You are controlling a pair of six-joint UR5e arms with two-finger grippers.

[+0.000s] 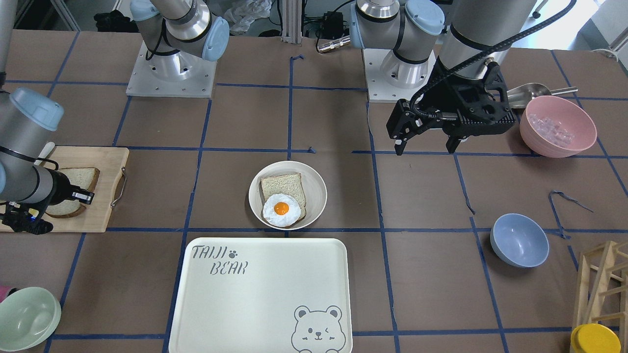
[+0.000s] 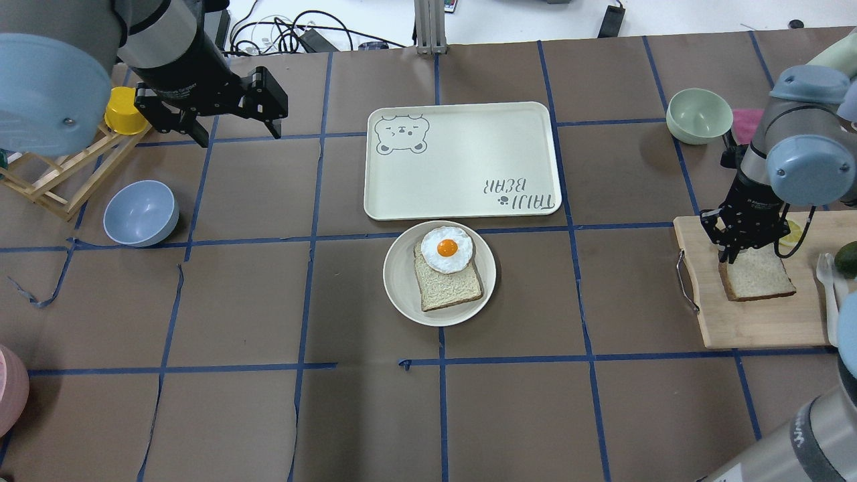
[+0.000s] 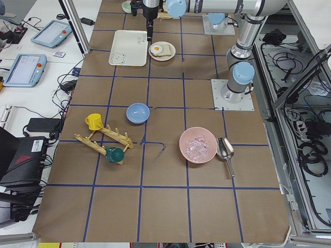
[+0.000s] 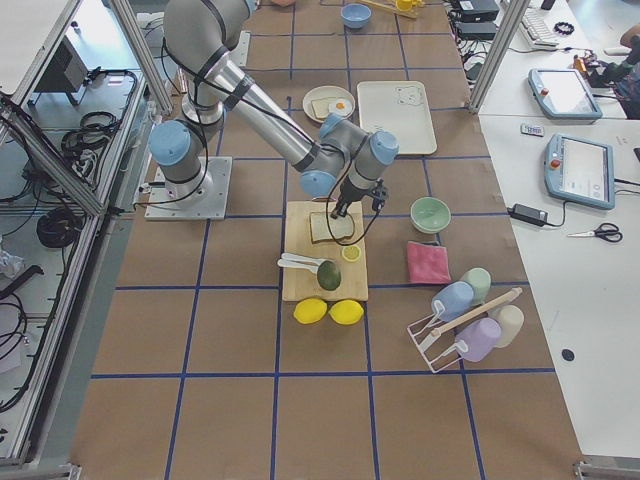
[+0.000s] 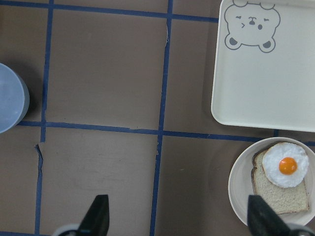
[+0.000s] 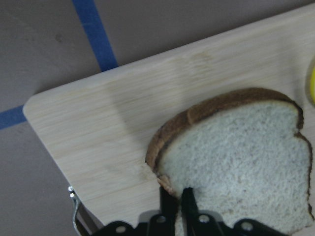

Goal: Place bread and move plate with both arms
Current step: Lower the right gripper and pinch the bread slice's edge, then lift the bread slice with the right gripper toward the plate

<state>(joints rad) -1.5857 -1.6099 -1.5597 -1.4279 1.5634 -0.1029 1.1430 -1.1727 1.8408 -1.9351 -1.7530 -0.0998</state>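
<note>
**Right claw pinches the bread; left claw hangs spread**

The bread (image 2: 763,281) lies flat on the wooden cutting board (image 2: 750,328) at the robot's right end of the table, well apart from the plate (image 2: 402,294). The right gripper (image 6: 178,199) stands over the slice's corner toward the board's metal handle; its 2 fingers are pressed close, with the crust edge pinched between them; whether that corner is raised off the board cannot be told. The plate sits near the middle of the table, just beside the long edge of the bear-printed tray (image 2: 462,194); it holds 1 smaller slice (image 2: 448,288), and a fried egg (image 2: 446,249) rests on the end of that slice nearest the tray. The left gripper (image 2: 239,137) hangs above the brown table cover on the robot's left side, its 2 fingers spread wide with nothing between them; it is well apart from the plate and the tray; a blue bowl (image 2: 140,213) stands farther from the robot than this gripper.
</note>
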